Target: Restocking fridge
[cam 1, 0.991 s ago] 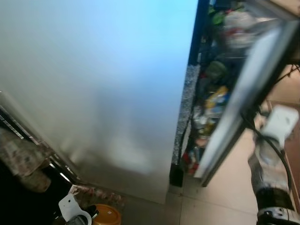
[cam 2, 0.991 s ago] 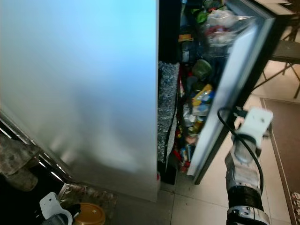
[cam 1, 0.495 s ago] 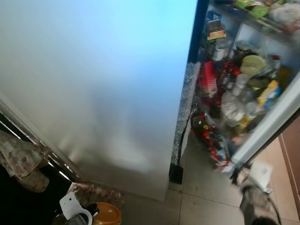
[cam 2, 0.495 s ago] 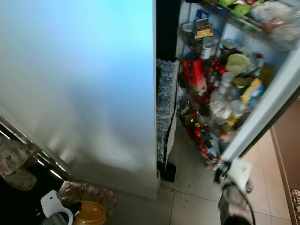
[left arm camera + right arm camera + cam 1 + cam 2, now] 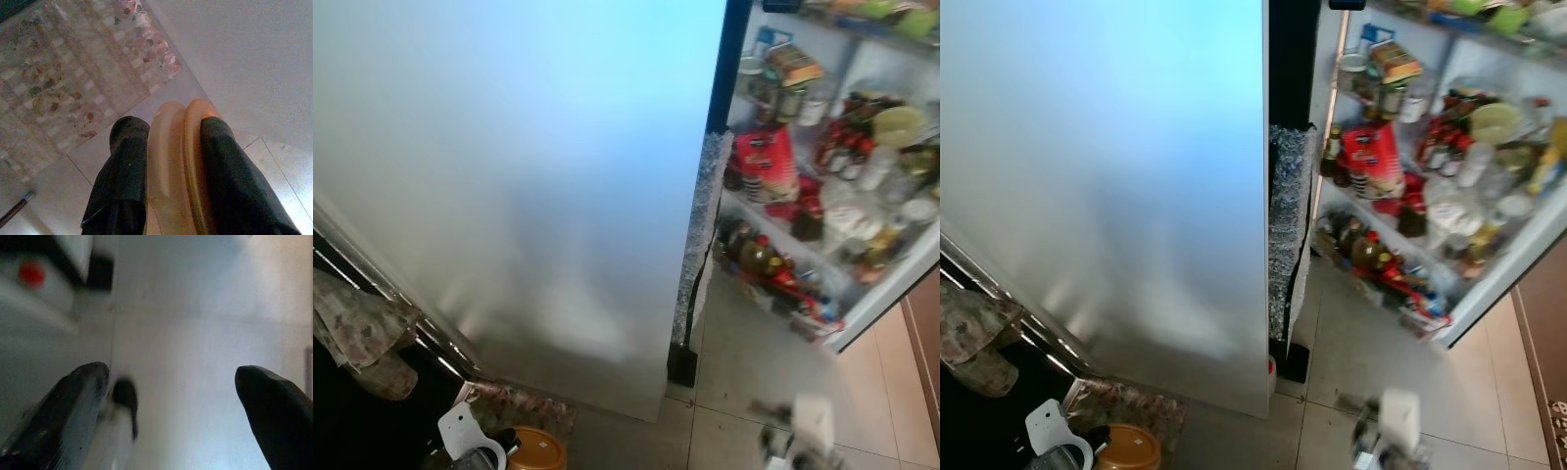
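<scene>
Two tools: left (image 5: 168, 196) clamps an orange jar (image 5: 178, 166); right (image 5: 171, 396) spread.

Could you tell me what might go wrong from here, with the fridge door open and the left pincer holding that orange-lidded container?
1. The fridge door stands wide open with crowded door shelves; a bump could topple bottles.
2. The left pincer grips the orange-lidded container near its rim, so it might slip.
3. The right pincer hangs open and low near the floor, and its arm is blurred, so a swing could hit the door.

Left gripper (image 5: 166, 186) clamped on orange jar, hanging low, right gripper (image 5: 171, 396) fingers spread, lowered
</scene>
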Controlling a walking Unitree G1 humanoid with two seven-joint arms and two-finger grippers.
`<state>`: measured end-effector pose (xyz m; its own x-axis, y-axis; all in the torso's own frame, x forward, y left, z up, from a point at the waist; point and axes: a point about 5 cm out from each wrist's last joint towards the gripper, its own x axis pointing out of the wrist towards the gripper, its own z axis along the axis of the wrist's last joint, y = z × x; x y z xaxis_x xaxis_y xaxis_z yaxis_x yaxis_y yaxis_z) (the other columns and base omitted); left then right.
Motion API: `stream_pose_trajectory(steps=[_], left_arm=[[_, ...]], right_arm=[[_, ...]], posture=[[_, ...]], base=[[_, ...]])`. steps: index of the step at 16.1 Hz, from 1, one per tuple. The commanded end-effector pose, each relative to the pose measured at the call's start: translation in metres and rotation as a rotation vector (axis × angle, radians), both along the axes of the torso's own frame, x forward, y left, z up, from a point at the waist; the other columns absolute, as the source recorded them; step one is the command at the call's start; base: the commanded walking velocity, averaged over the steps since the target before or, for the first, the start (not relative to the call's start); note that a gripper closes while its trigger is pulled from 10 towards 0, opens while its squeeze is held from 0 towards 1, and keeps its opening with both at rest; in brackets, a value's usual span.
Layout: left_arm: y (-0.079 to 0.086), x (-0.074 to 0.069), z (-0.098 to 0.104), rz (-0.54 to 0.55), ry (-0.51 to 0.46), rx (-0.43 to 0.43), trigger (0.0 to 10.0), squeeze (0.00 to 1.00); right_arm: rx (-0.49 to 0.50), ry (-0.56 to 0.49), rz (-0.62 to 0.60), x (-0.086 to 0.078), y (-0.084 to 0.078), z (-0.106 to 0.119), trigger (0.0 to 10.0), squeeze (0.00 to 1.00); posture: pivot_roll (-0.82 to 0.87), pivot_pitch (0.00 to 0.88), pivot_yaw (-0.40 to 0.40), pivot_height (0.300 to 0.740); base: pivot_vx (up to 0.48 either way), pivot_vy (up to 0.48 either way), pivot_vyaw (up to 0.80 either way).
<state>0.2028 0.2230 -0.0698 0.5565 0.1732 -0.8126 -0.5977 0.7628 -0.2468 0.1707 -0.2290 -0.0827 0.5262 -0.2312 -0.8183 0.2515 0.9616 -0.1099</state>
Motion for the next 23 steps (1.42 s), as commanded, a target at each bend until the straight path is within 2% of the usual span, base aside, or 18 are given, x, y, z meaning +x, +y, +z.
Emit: stream_pose_trajectory(steps=[1,2,3,4,6,7,10,12,18,21,23], left_arm=[[0.002,-0.005,-0.003,0.031,0.027,-0.009,10.0,0.00],[0.002,-0.006,-0.003,0.047,0.027,-0.018,10.0,0.00],[0.000,-0.008,-0.004,0.114,0.032,-0.048,10.0,0.00],[0.001,-0.008,-0.005,0.107,0.036,-0.040,10.0,0.00],[0.001,-0.009,-0.005,0.077,0.043,-0.025,10.0,0.00],[0.001,-0.009,-0.005,0.082,0.044,-0.028,10.0,0.00],[0.001,-0.010,-0.005,0.078,0.044,-0.027,10.0,0.00],[0.001,-0.010,-0.005,0.067,0.047,-0.023,10.0,0.00],[0.002,-0.009,-0.005,0.046,0.048,-0.013,10.0,0.00],[0.002,-0.008,-0.004,0.041,0.047,-0.011,10.0,0.00],[0.002,-0.008,-0.004,0.038,0.047,-0.009,10.0,0.00]], right_arm=[[-0.001,0.038,0.028,-0.009,0.004,-0.005,10.0,0.00],[-0.002,0.041,0.034,-0.010,0.005,-0.005,10.0,0.00],[-0.002,0.041,0.049,-0.010,0.006,-0.006,10.0,0.00],[-0.005,0.037,0.046,-0.008,0.005,-0.005,10.0,0.00],[-0.016,0.041,0.063,-0.015,0.011,-0.009,10.0,0.00],[-0.050,0.046,0.112,-0.016,0.013,-0.009,10.0,0.00],[-0.001,0.005,0.044,-0.014,0.017,-0.009,10.0,0.00],[-0.010,0.012,0.075,-0.015,0.021,-0.010,10.0,0.00],[-0.025,0.014,0.041,-0.014,0.021,-0.009,10.0,0.00],[-0.059,0.013,0.071,-0.012,0.023,-0.009,10.0,0.00],[-0.056,0.014,0.047,-0.013,0.022,-0.009,10.0,0.00]], posture=[[-0.05,0.029,0.084,0.740],[-0.05,0.027,0.083,0.740],[-0.05,0.019,0.078,0.740],[-0.05,0.017,0.079,0.740],[-0.05,0.007,0.078,0.740],[-0.05,0.004,0.077,0.740],[-0.05,0.000,0.077,0.740],[-0.05,0.000,0.078,0.740],[-0.05,0.014,0.084,0.740],[-0.05,0.025,0.085,0.740],[-0.05,0.029,0.084,0.740]], base=[[0.000,0.000,0.00],[0.000,0.000,0.00],[0.000,0.000,0.00],[0.000,0.000,0.00],[0.000,-0.272,0.00],[0.000,-0.281,0.80],[0.000,-0.333,0.50],[0.000,-0.334,0.00],[0.000,-0.334,0.00],[0.000,-0.330,0.73],[0.000,-0.322,0.80]])
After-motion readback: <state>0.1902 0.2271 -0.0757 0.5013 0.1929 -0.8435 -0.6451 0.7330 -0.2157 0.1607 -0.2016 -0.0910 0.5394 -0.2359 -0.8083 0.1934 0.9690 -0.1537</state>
